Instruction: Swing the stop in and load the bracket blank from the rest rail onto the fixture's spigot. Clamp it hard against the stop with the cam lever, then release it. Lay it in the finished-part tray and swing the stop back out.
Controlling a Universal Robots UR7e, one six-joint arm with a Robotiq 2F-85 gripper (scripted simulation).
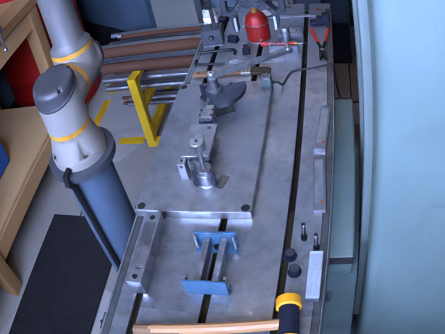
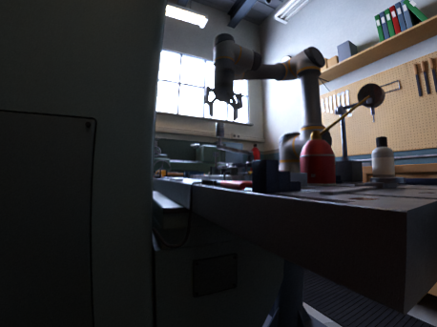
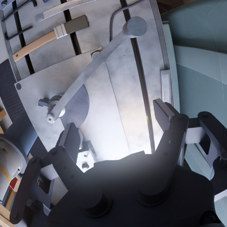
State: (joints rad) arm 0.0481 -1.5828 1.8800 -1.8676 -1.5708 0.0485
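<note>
The bracket blank is not something I can pick out with certainty; a grey plate lies around the spigot (image 1: 196,143) on the fixture plate (image 1: 212,151). The stop arm (image 1: 204,172) sits just in front of the spigot. The cam lever (image 3: 93,64) runs from its pivot and dark cam sector (image 1: 224,94) out to a round knob (image 3: 134,26). My gripper (image 3: 117,119) hangs open and empty high above the fixture plate, near the cam. The blue rest rail (image 1: 212,262) stands on the near part of the table.
The long steel table (image 1: 230,179) carries a brush (image 3: 50,36), red pliers (image 1: 320,41), a red oil can (image 1: 257,25) and hex keys at the far end. A mallet (image 1: 223,323) lies at the near edge. My arm's column (image 1: 93,172) stands to the left.
</note>
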